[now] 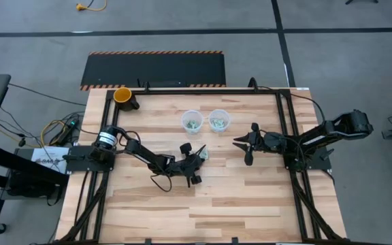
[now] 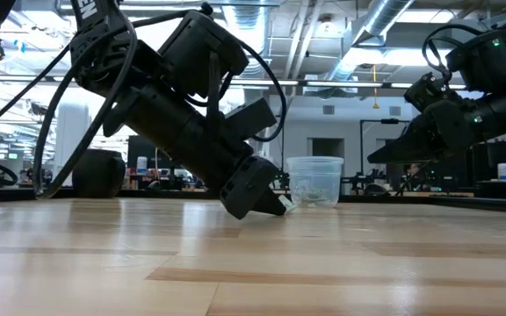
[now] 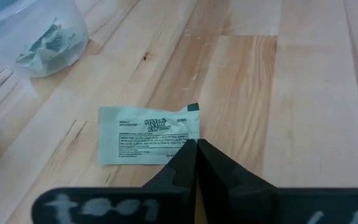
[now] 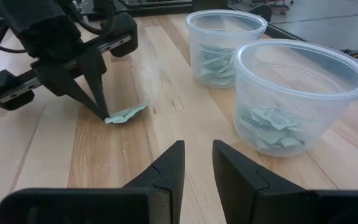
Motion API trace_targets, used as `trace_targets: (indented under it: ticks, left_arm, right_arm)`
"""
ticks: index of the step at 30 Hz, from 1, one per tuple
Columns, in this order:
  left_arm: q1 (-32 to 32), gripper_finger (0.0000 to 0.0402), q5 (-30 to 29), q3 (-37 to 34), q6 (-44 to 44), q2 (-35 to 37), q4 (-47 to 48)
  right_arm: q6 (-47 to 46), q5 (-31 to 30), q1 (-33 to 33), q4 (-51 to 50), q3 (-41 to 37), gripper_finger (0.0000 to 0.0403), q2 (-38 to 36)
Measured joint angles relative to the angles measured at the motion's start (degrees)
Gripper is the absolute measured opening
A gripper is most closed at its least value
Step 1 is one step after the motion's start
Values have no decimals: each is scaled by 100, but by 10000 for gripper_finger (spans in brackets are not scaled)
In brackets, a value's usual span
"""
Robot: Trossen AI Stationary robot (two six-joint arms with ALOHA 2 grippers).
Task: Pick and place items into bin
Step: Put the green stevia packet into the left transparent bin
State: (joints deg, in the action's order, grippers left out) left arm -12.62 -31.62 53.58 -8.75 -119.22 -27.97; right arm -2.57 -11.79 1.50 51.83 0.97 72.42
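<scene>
One item, a flat pale green-and-white packet [image 3: 145, 134], lies on the wooden table near two clear plastic cups [image 4: 225, 46] [image 4: 297, 93] that hold more crinkled packets. My left gripper [image 3: 196, 144] is at the table's middle [image 1: 201, 155], tipped down onto this packet and shut. The right wrist view shows the same packet [image 4: 128, 113] under the left fingers. My right gripper [image 4: 197, 163] is open, hovers right of the cups [image 1: 239, 143], and touches nothing. My left gripper touches the packet at its short end [image 3: 184, 138] with both shut fingertips [image 4: 101, 106]. The fingers come slanting down from above and from the table's left. The packet lies on the table, spread out past the fingertips.
An orange cup [image 1: 123, 95] stands at the table's far left corner. The two clear cups [image 1: 192, 122] [image 1: 219, 120] stand side by side just beyond both grippers. Bare wood lies toward the near edge. A black frame runs along the table's sides.
</scene>
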Motion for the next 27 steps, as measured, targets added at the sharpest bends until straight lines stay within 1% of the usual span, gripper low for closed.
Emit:
trace_targets:
  ticks: [9,11,15,27]
  left_arm:
    - [-35,0,7,0,440,-7,-269]
    - [-34,6,5,-2,452,-7,-284]
    - [-24,31,-18,0,455,-7,-297]
    - [-24,127,-124,4,454,-7,-391]
  right_arm:
    - [0,-2,1,-5,0,75,0]
    - [0,-1,2,-11,0,75,0]
    - [2,-2,2,-17,0,75,0]
    - [4,-2,1,-17,0,75,0]
